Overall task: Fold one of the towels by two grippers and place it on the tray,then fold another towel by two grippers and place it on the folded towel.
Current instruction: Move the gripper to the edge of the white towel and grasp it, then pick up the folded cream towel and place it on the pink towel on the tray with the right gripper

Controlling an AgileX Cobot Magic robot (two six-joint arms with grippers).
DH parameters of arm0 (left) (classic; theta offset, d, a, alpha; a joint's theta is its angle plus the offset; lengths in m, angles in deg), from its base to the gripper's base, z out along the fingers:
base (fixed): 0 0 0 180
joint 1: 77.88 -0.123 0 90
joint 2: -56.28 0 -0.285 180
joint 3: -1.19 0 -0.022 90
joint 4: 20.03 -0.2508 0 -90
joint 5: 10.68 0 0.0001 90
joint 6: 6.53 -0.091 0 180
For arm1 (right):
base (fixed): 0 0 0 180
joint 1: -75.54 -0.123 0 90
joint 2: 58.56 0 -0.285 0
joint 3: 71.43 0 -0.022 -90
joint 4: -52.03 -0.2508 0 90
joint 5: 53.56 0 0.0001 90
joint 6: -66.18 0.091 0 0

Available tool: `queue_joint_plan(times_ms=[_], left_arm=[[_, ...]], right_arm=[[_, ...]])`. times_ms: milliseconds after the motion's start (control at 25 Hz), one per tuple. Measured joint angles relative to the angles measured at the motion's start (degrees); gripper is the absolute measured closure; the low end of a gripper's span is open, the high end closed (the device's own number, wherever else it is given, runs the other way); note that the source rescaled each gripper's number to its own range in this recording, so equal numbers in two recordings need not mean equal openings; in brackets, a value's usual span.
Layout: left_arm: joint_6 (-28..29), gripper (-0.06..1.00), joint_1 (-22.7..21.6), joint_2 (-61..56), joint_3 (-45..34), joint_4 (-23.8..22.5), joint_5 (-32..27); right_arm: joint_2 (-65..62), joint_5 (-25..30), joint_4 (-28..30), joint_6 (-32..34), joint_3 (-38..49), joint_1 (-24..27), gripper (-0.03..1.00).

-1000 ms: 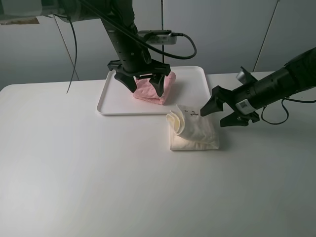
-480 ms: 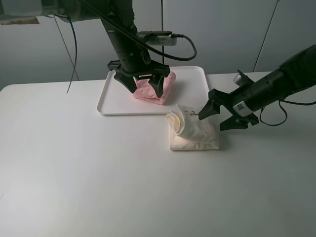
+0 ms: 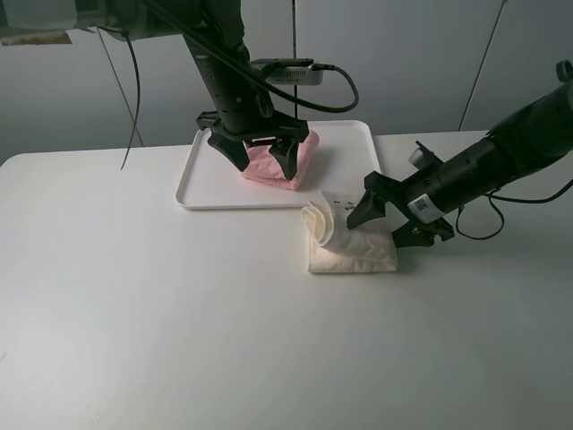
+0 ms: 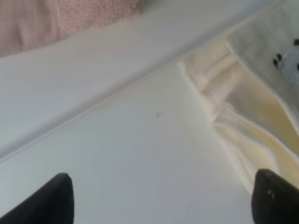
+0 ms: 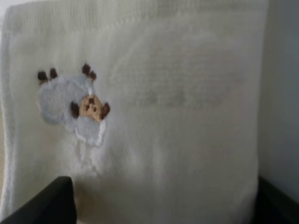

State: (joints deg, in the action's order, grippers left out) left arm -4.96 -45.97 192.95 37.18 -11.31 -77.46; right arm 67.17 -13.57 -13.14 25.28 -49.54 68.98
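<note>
the right hand (image 3: pixel 392 220) has moved in over the cream-white towel (image 3: pixel 351 240).

The scene is being lit evenly and brightly from above, and a soft shadow is being cast just beneath the right gripper (image 3: pixel 388 221). Both wrist views are being rendered soft, with the black fingertips (image 4: pixel 52 199) being blurred most at the edges.
</note>
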Motion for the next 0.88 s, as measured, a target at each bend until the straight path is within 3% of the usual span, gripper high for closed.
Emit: queue_joint_plan(times_ms=[120, 320, 880], left_arm=[[0.0, -0.04, 0.0, 0.0, 0.0, 0.1, 0.0], [-0.2, -0.04, 0.0, 0.0, 0.0, 0.1, -0.2], [-3.2, -0.04, 0.0, 0.0, 0.0, 0.1, -0.6]], right_arm=[[1.0, 0.2, -0.4, 0.0, -0.1, -0.7, 0.34], [1.8, -1.0, -0.1, -0.5, -0.1, -1.2, 0.88], [-6.2, -0.3, 2.6, -0.3, -1.6, -1.4, 0.88]])
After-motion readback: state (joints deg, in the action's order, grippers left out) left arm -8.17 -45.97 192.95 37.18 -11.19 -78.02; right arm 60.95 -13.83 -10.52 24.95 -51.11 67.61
